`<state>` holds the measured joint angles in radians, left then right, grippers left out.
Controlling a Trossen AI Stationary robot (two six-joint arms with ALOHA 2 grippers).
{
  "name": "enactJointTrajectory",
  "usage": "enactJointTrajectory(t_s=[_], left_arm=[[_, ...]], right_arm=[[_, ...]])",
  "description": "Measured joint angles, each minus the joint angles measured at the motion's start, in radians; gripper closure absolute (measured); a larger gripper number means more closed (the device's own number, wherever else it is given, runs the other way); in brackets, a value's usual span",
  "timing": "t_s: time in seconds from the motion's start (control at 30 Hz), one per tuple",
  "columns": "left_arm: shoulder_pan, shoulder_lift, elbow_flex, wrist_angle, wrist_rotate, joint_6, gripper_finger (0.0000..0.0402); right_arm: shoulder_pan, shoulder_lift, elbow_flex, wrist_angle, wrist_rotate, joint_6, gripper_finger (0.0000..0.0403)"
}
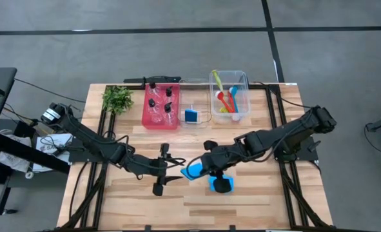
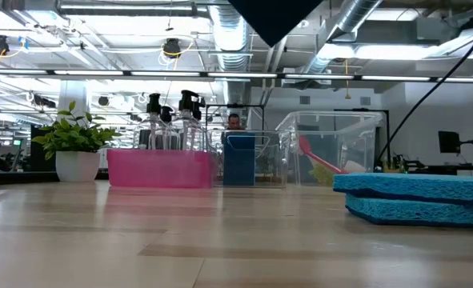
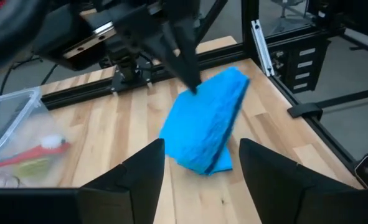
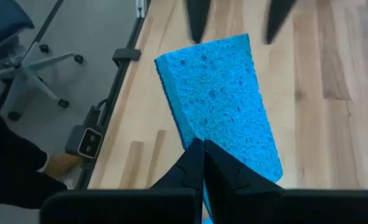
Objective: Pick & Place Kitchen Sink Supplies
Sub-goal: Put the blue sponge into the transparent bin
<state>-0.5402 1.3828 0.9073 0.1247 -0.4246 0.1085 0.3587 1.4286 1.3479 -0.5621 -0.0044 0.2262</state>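
Blue rectangular sponges (image 1: 193, 171), two stacked and slightly askew, flat on the light wooden table (image 1: 254, 200) near its middle, toward the front edge; same pair at the right edge of the low view (image 2: 416, 196), one lying on the other. Right gripper (image 4: 201, 163) in the air well above the table, fingers pressed together with a third blue sponge's edge pinched between them; in the high view, right gripper (image 1: 206, 166) reaching in from the right side. Left gripper (image 1: 166, 169) in the air just left of the held sponge, jaws apart, nothing held; through its wrist camera, held blue sponge (image 3: 205, 121) between and beyond its two dark fingers (image 3: 143, 171), not touching them. Further back, fourth blue sponge (image 1: 191, 115) upright in a small clear plastic bin (image 1: 203, 120) at the table's rear. Left of that, red plastic bin (image 1: 146, 120) holding small clear bottles with black caps (image 1: 158, 102). Right of it, larger clear plastic bin (image 1: 244, 78) with thin long-handled red, blue and yellow-green brushes (image 1: 227, 100) lying inside. Leafy green plant (image 1: 117, 98) in a white pot at the rear left, beside the red bin.
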Motion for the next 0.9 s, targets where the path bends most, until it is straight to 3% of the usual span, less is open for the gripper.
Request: enactJointTrajectory(t_s=[0.6, 0.9], left_arm=[[0.005, 0.112, 0.000, 0.138, 0.012, 0.000, 0.0202], [0.005, 0.091, 0.000, 0.159, 0.007, 0.000, 0.0258]], right_arm=[[-0.040, 0.000, 0.000, 0.070, -0.052, -0.025, 0.0403], [-0.040, 0.000, 0.000, 0.070, -0.052, -0.026, 0.0403]])
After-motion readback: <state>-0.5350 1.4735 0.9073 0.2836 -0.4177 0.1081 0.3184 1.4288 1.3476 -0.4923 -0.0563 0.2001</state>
